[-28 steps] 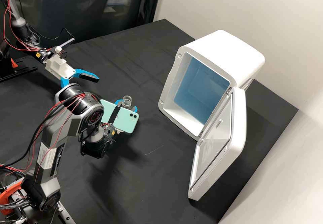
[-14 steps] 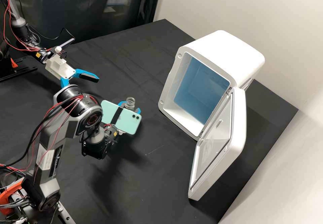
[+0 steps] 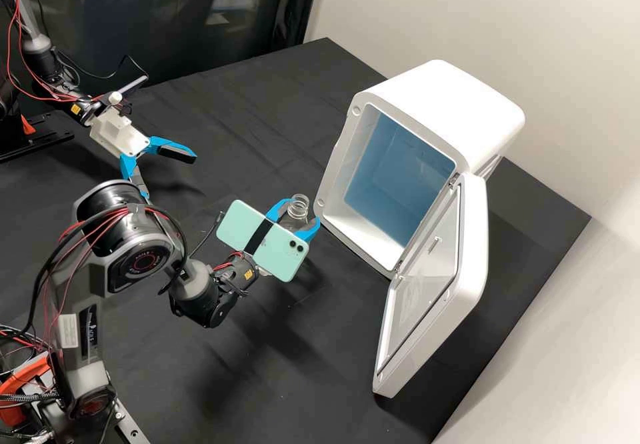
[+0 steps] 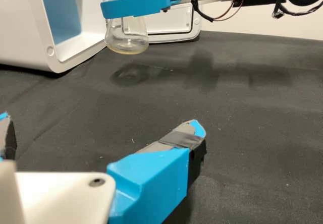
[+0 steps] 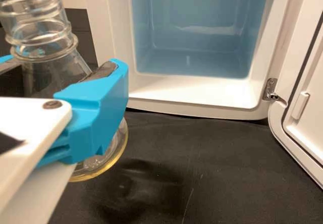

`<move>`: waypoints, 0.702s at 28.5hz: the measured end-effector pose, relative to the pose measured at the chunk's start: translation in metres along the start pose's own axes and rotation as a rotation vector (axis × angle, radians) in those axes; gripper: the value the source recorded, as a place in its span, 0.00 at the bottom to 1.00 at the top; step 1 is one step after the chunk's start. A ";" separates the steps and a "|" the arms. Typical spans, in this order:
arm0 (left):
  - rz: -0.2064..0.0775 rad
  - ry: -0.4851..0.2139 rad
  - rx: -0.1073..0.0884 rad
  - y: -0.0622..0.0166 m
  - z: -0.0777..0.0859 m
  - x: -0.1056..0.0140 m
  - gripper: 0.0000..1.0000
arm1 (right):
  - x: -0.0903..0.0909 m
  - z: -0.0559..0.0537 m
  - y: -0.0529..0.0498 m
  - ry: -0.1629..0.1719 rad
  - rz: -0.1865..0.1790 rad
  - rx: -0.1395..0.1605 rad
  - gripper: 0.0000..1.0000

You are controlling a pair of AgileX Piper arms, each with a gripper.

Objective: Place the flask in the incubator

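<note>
High view first: over the last second the right arm swings out from near its base, carrying the clear glass conical flask [image 3: 297, 207] across the black bench [image 3: 267, 97] until it hangs just in front of the lower left corner of the white incubator box with the pale blue inside [image 3: 440, 104]. To my eye that means the carry is nearly over and what remains is getting the flask through the opening, whose door [image 3: 433, 277] stands wide open on the right.

The right gripper [image 3: 297, 221] has its blue fingers clamped on the flask's sloping shoulder, below the neck. The flask is off the bench, roughly upright, with its shadow on the cloth beneath. The forearm stretches low and nearly level, a mint-green phone [image 3: 263, 241] strapped on the wrist.

The left gripper [image 3: 163, 167] sits well back, fingers spread apart and holding nothing.
</note>
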 end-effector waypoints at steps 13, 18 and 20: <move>0.002 0.005 0.000 0.0003 -0.002 -0.001 1.00 | -0.007 0.003 0.016 -0.007 0.059 -0.013 0.00; 0.002 0.005 0.000 0.0003 -0.002 -0.001 1.00 | -0.007 0.003 0.018 -0.010 0.065 -0.013 0.00; 0.002 0.005 0.000 0.0003 -0.002 -0.001 1.00 | -0.007 0.003 0.018 -0.008 0.067 -0.014 0.00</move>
